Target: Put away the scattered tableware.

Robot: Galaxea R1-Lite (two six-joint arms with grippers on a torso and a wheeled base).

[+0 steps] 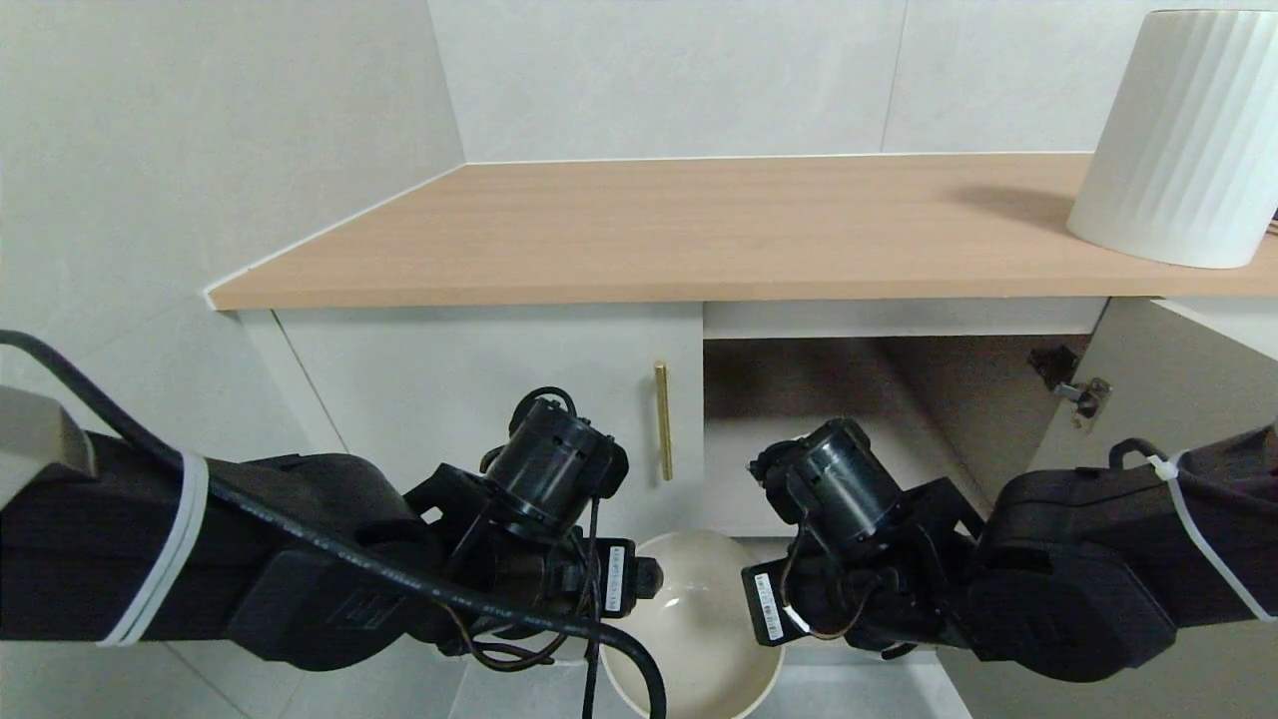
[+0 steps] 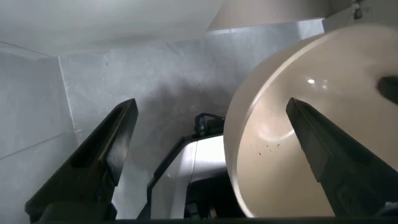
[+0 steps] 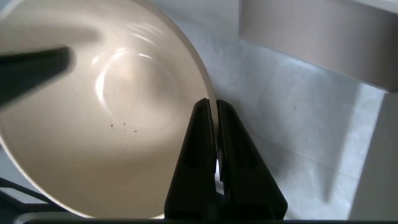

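Bowl pinched at rim by right claw, left claw splayed astride

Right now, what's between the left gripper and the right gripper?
A cream bowl, shown in the head view; the right gripper pinches its rim, the left gripper is open.

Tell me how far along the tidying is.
Done: the cabinet door stands open. In hand: the right gripper is shut on the rim of a cream bowl, held low before the cabinet; the left gripper is open at its other side. Left: setting the bowl inside the cabinet.
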